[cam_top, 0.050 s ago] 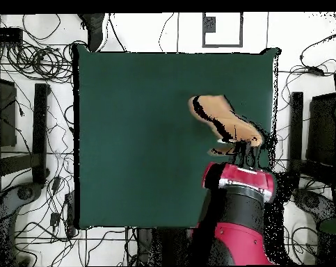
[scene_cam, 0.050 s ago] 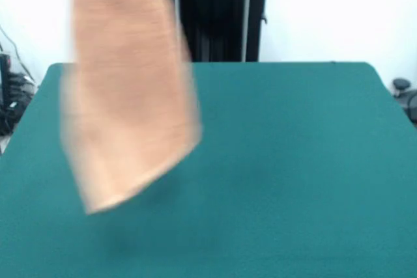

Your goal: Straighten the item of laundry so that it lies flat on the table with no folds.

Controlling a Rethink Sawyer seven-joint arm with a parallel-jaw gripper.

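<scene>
Towel hung in the air above the green surface, blurred, apparently swinging. Gripper visible from overhead; it holds the towel. Risk: dropped while swinging, it could land folded.

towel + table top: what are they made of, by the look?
Towel: soft fabric, probably terry. It hangs limp in a drape, matte orange-tan, with a faint ribbed texture; motion blur hides the weave. Table: seems covered in felt-like cloth, an even dark green, matte with no glare and no visible seams. What lies under the cloth cannot be seen.
</scene>
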